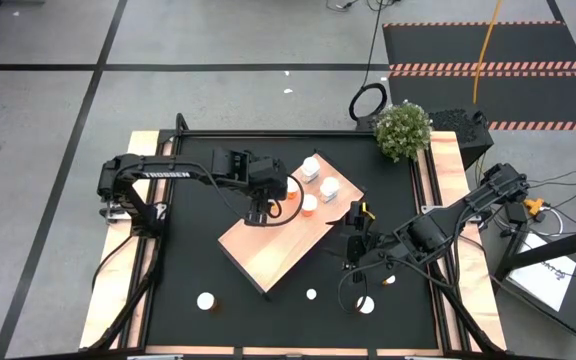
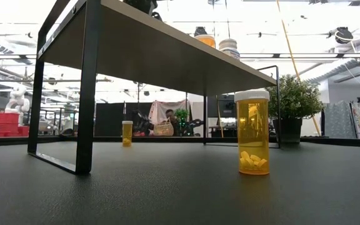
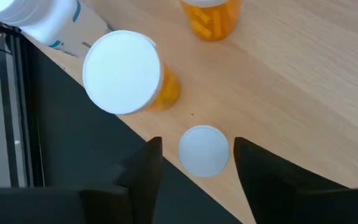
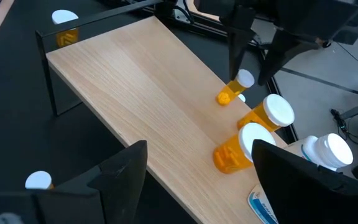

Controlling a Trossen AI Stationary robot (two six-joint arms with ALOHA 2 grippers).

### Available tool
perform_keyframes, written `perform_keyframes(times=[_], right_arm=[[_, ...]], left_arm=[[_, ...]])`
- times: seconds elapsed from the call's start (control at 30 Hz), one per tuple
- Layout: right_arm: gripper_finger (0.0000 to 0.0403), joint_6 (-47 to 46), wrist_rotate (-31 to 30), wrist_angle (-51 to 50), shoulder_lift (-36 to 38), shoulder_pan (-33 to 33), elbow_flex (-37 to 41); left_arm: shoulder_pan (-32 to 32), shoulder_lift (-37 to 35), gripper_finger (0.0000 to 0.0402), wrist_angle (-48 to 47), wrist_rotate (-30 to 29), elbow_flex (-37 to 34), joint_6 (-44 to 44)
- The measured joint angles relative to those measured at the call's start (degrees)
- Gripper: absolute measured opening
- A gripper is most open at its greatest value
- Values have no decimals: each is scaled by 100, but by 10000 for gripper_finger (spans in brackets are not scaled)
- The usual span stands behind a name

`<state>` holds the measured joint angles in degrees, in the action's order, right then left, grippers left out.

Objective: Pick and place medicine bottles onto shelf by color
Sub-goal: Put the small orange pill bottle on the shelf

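The left gripper point(image 1: 259, 214) hangs over the shelf point(image 1: 268, 255), jaws parted on either side of a small orange bottle point(image 4: 230, 91) standing upright near the shelf's edge; whether they touch it cannot be told. Past the jaws stand two more orange bottles point(image 4: 267, 112) and two white ones point(image 1: 320, 176). The shelf's other half is bare. The right gripper point(image 1: 350, 252) waits beside the shelf with open jaws. Five bottles point(image 1: 206, 301) stand on the black worktop point(image 1: 188, 250).
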<state>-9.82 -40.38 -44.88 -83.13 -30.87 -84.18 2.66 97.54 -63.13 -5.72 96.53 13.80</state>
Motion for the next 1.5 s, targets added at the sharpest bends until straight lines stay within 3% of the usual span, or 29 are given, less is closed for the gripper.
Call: perform_keyframes(times=[0.33, 0.5, 0.67, 0.77, 1.13, 1.23, 1.37, 1.5], right_arm=[[286, -3, 0, -7, 0, 0, 0], [286, -269, 36, -145, 0, 0, 2], [286, -819, 472, -226, 0, -37, 0], [286, -1239, 767, -306, 0, -205, 0], [286, -3373, 830, -1544, -4, -1190, 0], [286, -4198, 1301, -1918, -10, -1333, 2], [286, -4925, 1814, -2217, -29, -1495, 11], [286, -5177, 1815, -2165, -48, -1554, 215]], left_arm=[[-58, -145, 223, -54, -46, 21, -110], [-198, -541, 223, 7, -47, 24, -196], [-350, -1047, 223, -39, -94, 13, -562], [-527, -1374, 223, 55, -181, -273, -687], [-1148, -2703, 223, 1031, -1325, -2172, -1353], [-1315, -3011, 223, 1466, -1480, -2618, -1389], [-1446, -3311, 223, 1788, -1689, -3043, -1342], [-1438, -3386, 223, 1702, -1709, -3064, -1375]])
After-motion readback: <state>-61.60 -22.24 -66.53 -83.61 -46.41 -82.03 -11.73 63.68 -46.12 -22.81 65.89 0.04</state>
